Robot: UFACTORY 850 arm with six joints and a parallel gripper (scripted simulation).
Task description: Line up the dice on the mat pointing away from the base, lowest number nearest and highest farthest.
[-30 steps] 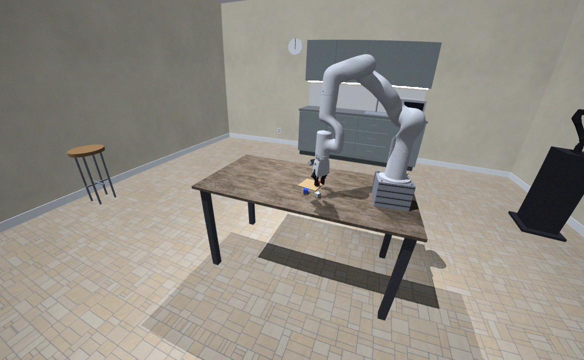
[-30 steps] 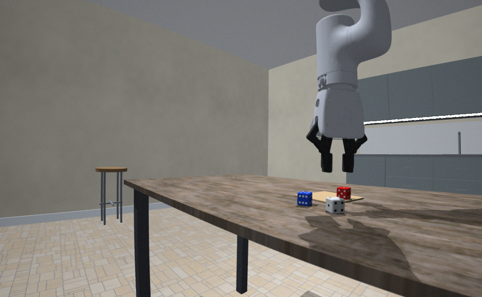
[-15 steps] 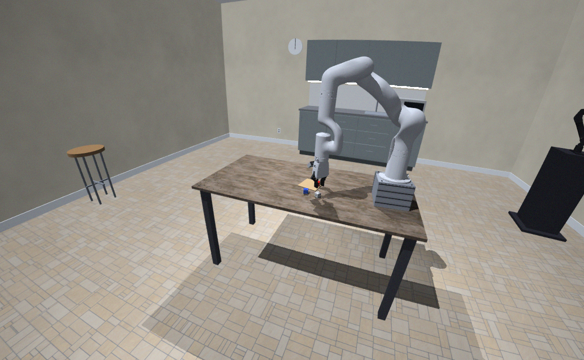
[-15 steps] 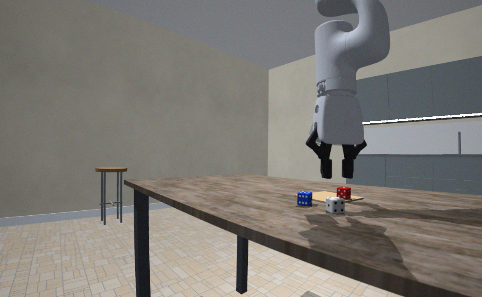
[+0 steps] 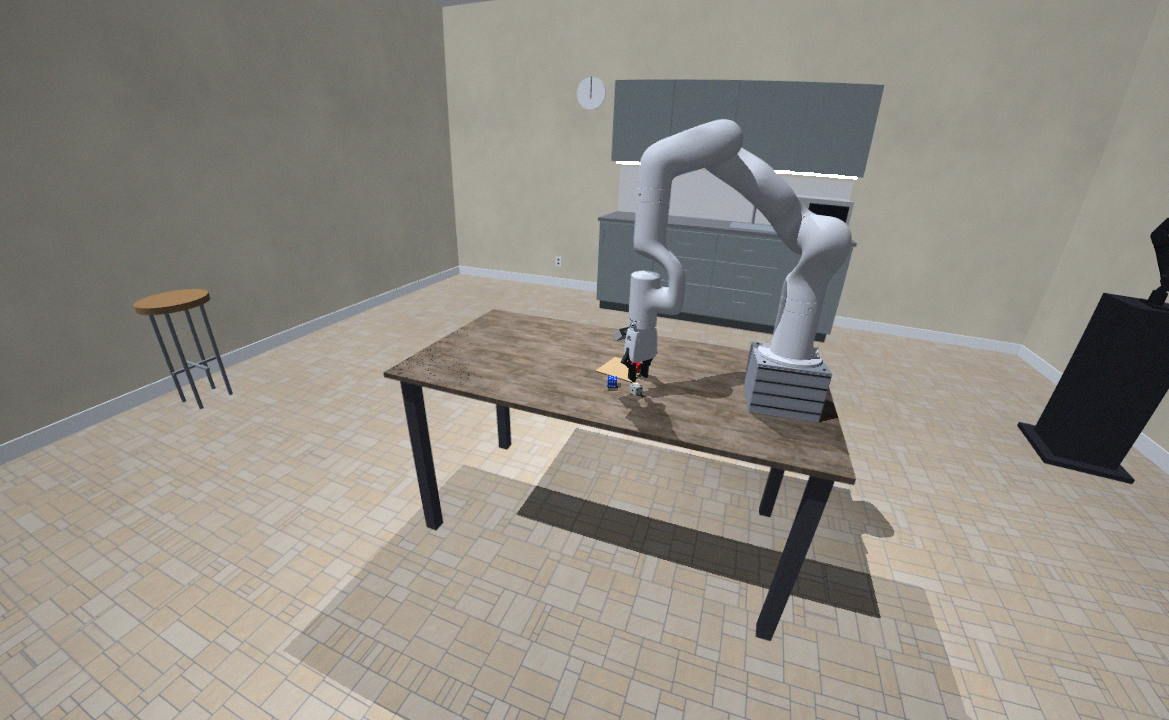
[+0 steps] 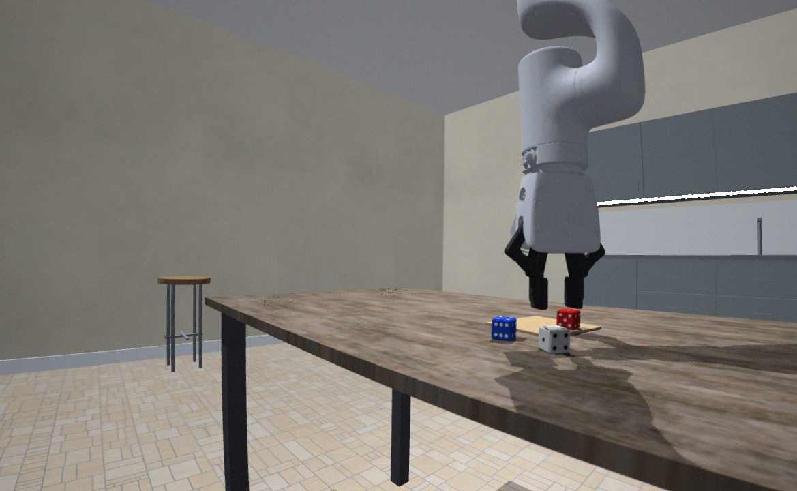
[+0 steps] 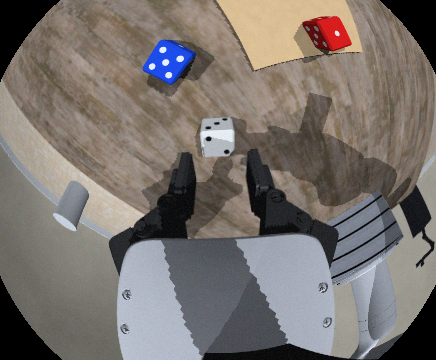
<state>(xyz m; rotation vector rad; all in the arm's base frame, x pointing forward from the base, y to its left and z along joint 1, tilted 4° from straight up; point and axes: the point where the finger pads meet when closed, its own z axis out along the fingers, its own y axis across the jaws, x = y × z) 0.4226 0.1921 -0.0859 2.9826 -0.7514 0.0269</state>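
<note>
The red die (image 5: 639,366) (image 6: 568,319) (image 7: 329,33) shows one pip on top and sits close to the near corner of the tan mat (image 5: 610,366) (image 6: 532,324) (image 7: 278,30). The blue die (image 5: 612,381) (image 6: 503,328) (image 7: 169,61), five on top, lies on the table off the mat. The white die (image 5: 635,389) (image 6: 553,339) (image 7: 217,137), two on top, also lies on the table off the mat. My gripper (image 5: 638,377) (image 6: 555,306) (image 7: 220,164) is partly open and empty, pointing down above the white die, with its fingertips higher than the die.
The wooden table (image 5: 525,358) (image 6: 388,341) (image 7: 103,85) has its long edge on the side of the blue and white dice. The robot's grey base block (image 5: 788,385) (image 7: 365,240) stands at the right end in the top view. Arm shadows fall near the white die.
</note>
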